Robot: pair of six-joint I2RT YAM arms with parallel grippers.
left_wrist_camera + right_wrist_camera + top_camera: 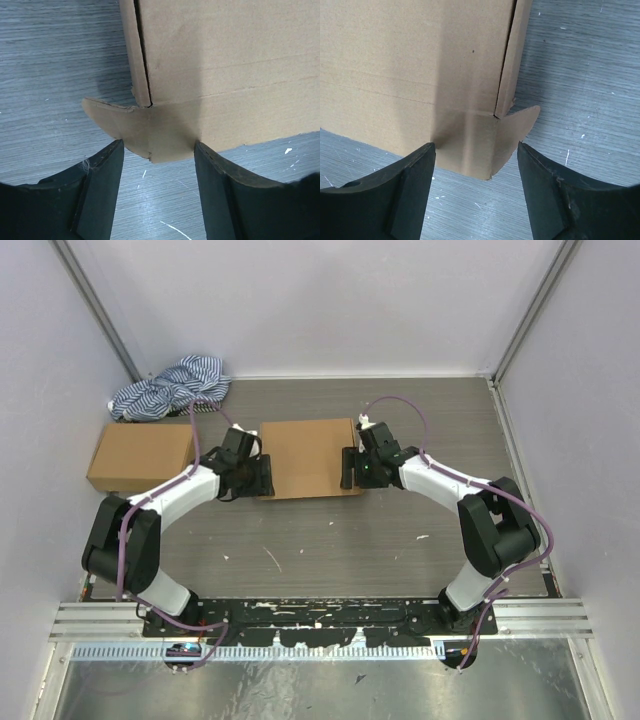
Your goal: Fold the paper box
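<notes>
Jaws stand wide, straddling paper box corners.

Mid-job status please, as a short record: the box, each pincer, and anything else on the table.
paper box: mid-table, lying flat, looks folded into a shallow closed shape
left pincer: open, jaws either side of the box's near left corner, no grip seen
left tab: rounded, sticks out sideways, not tucked in
right pincer: open, jaws either side of the near right corner, no grip seen
right tab: rounded, sticks out, not tucked in
other items: second cardboard box to the left, apart; striped cloth far left
</notes>
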